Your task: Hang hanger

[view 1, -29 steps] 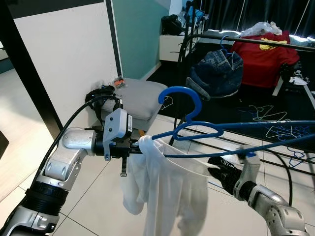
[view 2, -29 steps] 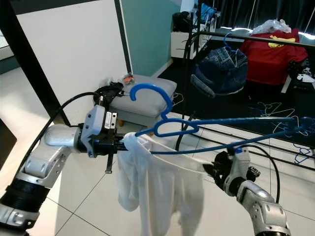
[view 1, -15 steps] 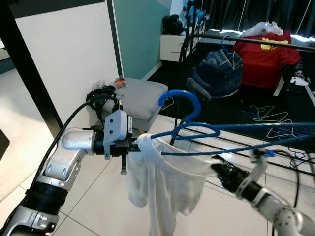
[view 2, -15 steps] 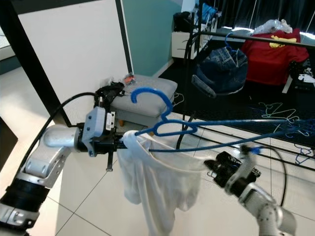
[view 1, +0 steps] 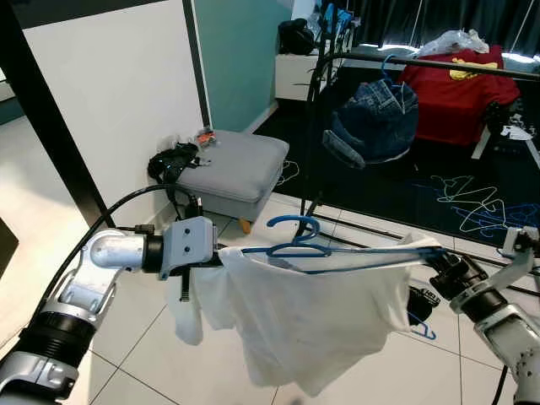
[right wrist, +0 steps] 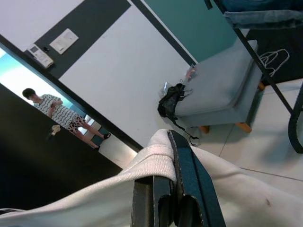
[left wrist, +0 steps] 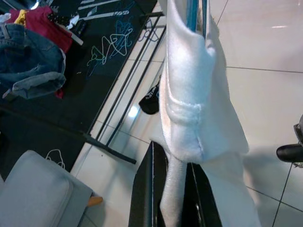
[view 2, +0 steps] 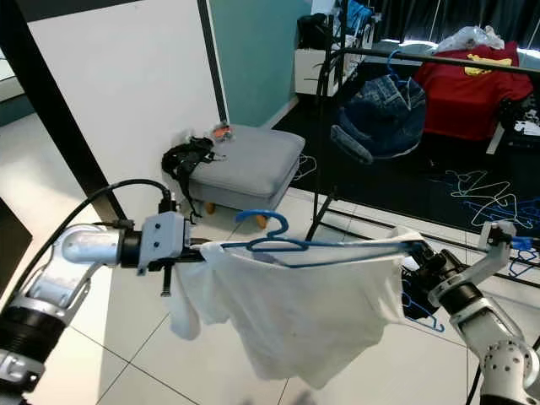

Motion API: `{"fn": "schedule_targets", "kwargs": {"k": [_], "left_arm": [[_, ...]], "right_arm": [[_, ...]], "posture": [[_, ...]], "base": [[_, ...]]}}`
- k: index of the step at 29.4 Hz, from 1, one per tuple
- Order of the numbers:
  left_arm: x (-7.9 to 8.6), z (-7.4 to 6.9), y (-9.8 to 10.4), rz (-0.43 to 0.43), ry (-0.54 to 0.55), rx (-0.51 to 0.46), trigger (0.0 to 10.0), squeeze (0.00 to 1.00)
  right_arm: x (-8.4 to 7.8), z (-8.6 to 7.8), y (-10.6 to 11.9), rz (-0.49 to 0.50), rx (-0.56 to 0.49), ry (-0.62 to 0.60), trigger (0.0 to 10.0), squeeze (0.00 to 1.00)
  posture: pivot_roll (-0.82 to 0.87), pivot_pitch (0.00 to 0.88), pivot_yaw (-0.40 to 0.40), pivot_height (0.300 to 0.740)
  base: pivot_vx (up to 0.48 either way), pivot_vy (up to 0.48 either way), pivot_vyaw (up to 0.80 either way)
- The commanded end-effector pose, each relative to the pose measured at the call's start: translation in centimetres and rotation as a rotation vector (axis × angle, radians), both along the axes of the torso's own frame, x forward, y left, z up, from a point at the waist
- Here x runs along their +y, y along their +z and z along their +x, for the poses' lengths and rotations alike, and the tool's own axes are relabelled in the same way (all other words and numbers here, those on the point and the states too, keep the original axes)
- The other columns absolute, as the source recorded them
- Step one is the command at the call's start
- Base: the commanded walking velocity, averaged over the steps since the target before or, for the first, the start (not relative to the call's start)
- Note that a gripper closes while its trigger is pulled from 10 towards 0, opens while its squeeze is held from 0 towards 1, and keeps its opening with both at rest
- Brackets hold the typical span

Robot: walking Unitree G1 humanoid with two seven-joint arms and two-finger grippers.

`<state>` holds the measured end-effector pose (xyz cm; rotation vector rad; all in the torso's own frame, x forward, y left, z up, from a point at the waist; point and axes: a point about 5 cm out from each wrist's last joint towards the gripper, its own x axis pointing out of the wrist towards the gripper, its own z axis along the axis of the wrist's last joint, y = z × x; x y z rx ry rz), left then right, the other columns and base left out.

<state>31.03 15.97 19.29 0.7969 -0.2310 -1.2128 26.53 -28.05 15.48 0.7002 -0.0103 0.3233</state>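
Observation:
A blue hanger carries a white shirt and is held level in front of me, hook up. My left gripper is shut on the hanger's left end through the shirt's shoulder, whose cloth is pinched between the black fingers. My right gripper is shut on the right end, where the blue hanger arm and white cloth lie against its fingers. The black clothes rail stands beyond, higher than the hook.
Jeans hang on the rail and a red shirt lies over furniture behind it. A grey ottoman with a black bag stands by the white wall. Loose hangers lie on the dark floor. A person stands far off.
The right gripper has swung out to the right and up, now gripping the hanger's right end. The hanger has levelled and the shirt is spread across it.

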Motion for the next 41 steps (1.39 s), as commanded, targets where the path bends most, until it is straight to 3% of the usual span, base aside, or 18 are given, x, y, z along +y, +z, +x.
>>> {"fn": "schedule_targets", "kwargs": {"k": [1,6,16,17,35,39,41], "left_arm": [[1.0,-0.1,-0.3,0.04,0.026,-0.001,10.0,0.0],[0.9,0.3,-0.7,0.061,0.053,-0.025,10.0,0.0],[1.1,1.1,-1.0,0.107,0.1,-0.054,10.0,0.0],[1.2,1.3,-1.4,0.15,0.126,-0.065,10.0,0.0],[3.7,2.7,-1.3,0.182,0.301,-0.098,10.0,0.0],[3.6,2.7,-1.5,0.182,0.308,-0.097,10.0,0.0],[2.7,2.7,-1.8,0.162,0.297,-0.095,10.0,0.0]], "right_arm": [[-0.1,-0.2,0.3,0.005,-0.015,-0.006,0.0,0.0],[1.1,-0.2,0.7,-0.014,-0.021,0.054,0.0,0.0],[1.8,0.1,0.7,-0.054,-0.002,0.085,0.0,0.0],[1.9,0.1,0.9,-0.064,-0.003,0.087,0.0,0.0],[0.9,0.0,-0.5,-0.128,0.103,0.064,0.0,0.0],[1.1,0.0,-0.5,-0.13,0.106,0.071,0.0,0.0],[1.5,0.2,-0.6,-0.137,0.115,0.079,0.0,0.0]], "posture": [[0.02,0.035,0.037,0.74],[0.02,0.031,0.036,0.74],[0.01,0.027,0.035,0.74],[0.01,0.027,0.035,0.74],[0.02,0.018,0.025,0.74],[0.02,0.019,0.025,0.74],[0.02,0.022,0.025,0.74]], "base": [[0.0,0.0,0.0],[0.0,0.0,0.0],[0.0,0.0,0.0],[0.0,0.0,0.0],[0.0,0.0,0.0],[0.0,0.0,0.0],[0.0,0.0,0.0]]}}
